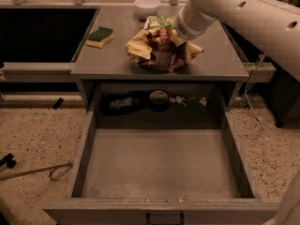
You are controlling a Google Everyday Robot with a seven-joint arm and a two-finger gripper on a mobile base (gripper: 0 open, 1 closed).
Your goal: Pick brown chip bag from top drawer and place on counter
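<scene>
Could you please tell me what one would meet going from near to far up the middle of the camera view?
Drawer handle → top drawer, open → brown chip bag on the counter → white bowl. The claw is at the bag's far right edge, so it is left out.
</scene>
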